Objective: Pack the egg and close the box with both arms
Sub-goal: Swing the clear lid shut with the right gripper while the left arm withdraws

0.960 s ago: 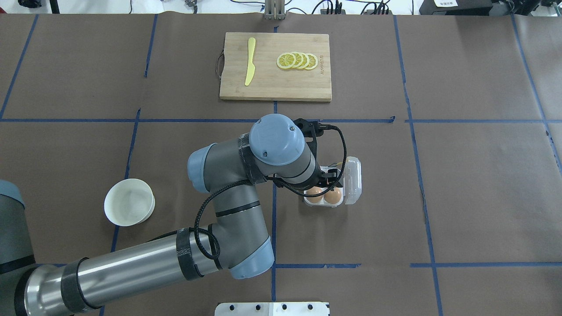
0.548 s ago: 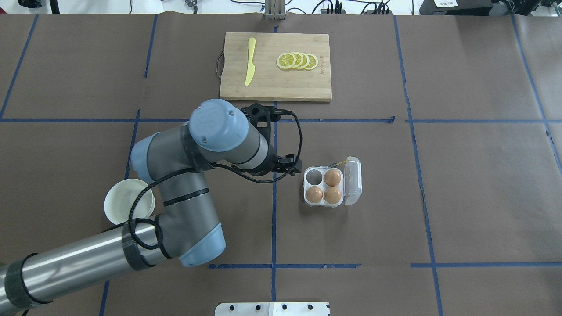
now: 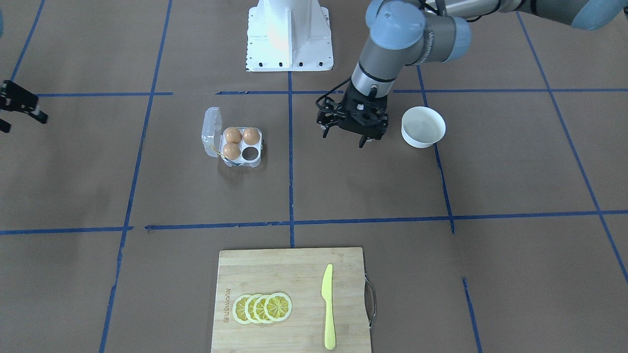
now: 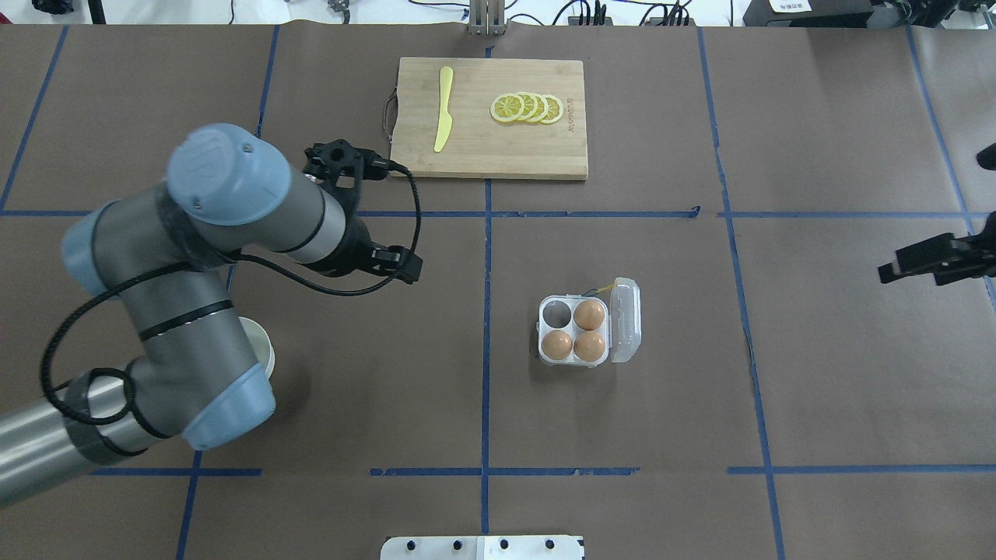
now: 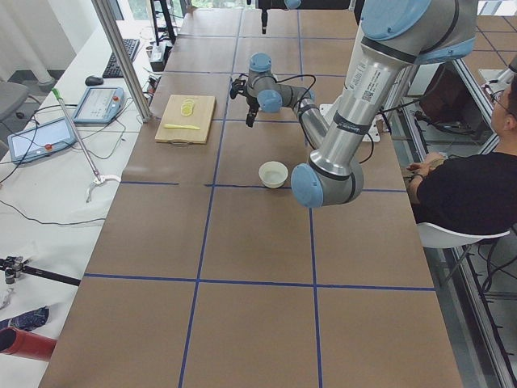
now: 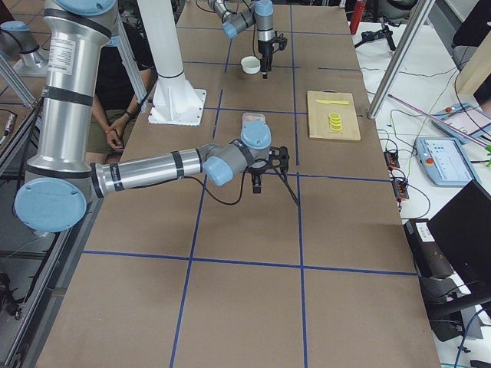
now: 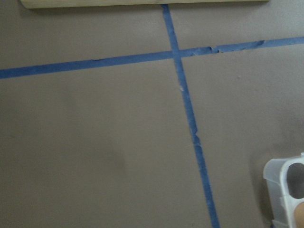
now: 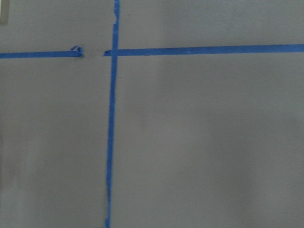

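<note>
My left gripper (image 3: 349,137), spread and empty, has backed off to frame left. The box (image 4: 554,313) holds three eggs (image 4: 590,314), lid open. Right gripper (image 4: 892,271): open and empty.

You had a clear, glossy plastic egg box (image 4: 627,323), a matt brown paper table cover (image 4: 817,350) and a smooth pale wooden board (image 4: 482,152).

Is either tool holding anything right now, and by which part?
Nothing is held. The left tool is open and empty, and the right tool is open and empty too.
</note>
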`<state>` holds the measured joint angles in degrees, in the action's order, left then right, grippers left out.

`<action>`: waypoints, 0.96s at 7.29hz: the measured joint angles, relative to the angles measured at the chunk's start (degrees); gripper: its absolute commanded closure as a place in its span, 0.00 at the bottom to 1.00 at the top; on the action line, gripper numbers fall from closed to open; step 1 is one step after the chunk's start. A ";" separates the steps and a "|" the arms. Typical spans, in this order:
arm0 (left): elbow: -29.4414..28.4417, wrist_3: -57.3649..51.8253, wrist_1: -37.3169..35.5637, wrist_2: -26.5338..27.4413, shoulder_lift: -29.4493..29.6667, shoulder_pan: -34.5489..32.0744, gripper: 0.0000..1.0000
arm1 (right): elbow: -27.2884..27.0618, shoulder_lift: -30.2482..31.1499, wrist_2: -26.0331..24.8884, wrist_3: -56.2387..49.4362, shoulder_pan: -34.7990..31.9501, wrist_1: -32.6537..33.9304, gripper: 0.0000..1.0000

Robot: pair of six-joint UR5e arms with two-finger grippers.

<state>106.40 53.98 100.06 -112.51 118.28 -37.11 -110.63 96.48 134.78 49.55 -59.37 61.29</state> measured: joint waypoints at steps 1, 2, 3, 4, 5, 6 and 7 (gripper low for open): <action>2.38 -4.05 -0.35 -2.03 -3.26 -4.17 0.07 | -0.01 -4.51 -5.83 10.19 7.50 -1.89 0.00; 4.16 -8.57 -1.02 -4.12 -5.62 -8.76 0.06 | -0.01 -8.49 -11.92 18.20 14.63 -2.48 0.00; 6.32 -15.03 -3.82 -6.14 -7.43 -14.02 0.05 | 0.12 -12.33 -18.38 24.63 21.59 -2.23 0.00; 8.10 -22.75 -7.77 -7.55 -8.78 -18.91 0.05 | 0.70 -17.29 -24.24 29.98 27.89 -0.38 0.00; 8.94 -29.14 -10.21 -8.17 -10.16 -22.30 0.05 | 1.80 -24.51 -28.43 34.71 32.23 4.58 0.00; 9.23 -34.11 -11.23 -8.40 -11.54 -24.64 0.05 | 2.70 -32.46 -30.92 38.52 34.49 11.51 0.00; 9.28 -38.17 -11.59 -8.50 -13.03 -26.27 0.05 | 2.63 -37.34 -31.93 40.25 35.35 16.12 0.00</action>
<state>115.68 15.81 88.47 -121.01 105.25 -63.38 -108.00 59.14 102.85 89.80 -24.02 77.41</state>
